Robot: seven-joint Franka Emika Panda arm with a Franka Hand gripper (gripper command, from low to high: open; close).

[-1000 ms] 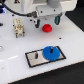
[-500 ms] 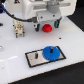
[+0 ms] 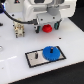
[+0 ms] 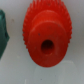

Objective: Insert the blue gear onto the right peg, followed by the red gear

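Grey plate (image 3: 31, 59): in front of the gripper (image 3: 47, 24), bearing the blue gear (image 3: 51, 52).
Blue gear: flat on the plate's end toward the exterior view's right; right peg showing through its centre hole.
Red gear (image 3: 47, 28): between the fingers, partly covered.
Gripper: open around the red gear; hub hole faces the wrist camera (image 4: 47, 46).
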